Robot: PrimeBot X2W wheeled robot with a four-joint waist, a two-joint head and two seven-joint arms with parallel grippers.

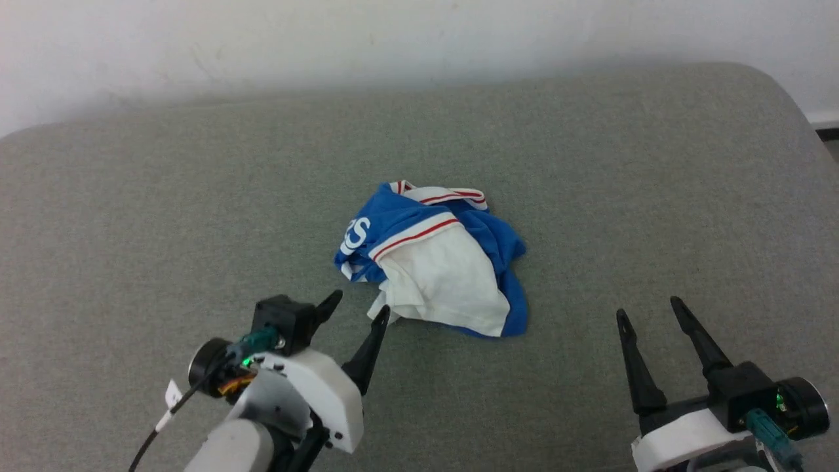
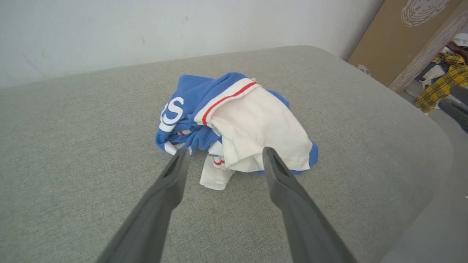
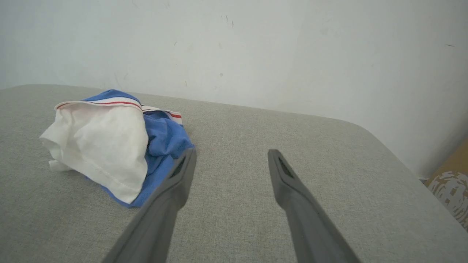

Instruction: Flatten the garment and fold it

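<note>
1. Garment (image 1: 439,275) sits bunched midway on the grey cushion (image 1: 164,210) — white cloth uppermost.
2. Left gripper (image 1: 360,303) is spread wide and empty at its near edge; right gripper (image 1: 647,308) is equally wide, well apart.
3. Risk: pinching several layers — seemingly tangled — would lift the wad unspread.

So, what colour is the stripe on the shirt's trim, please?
The stripe is red, clearest in the left wrist view.

White wall (image 1: 419,39) (scuffed), grey fabric surface (image 1: 131,216)
</note>
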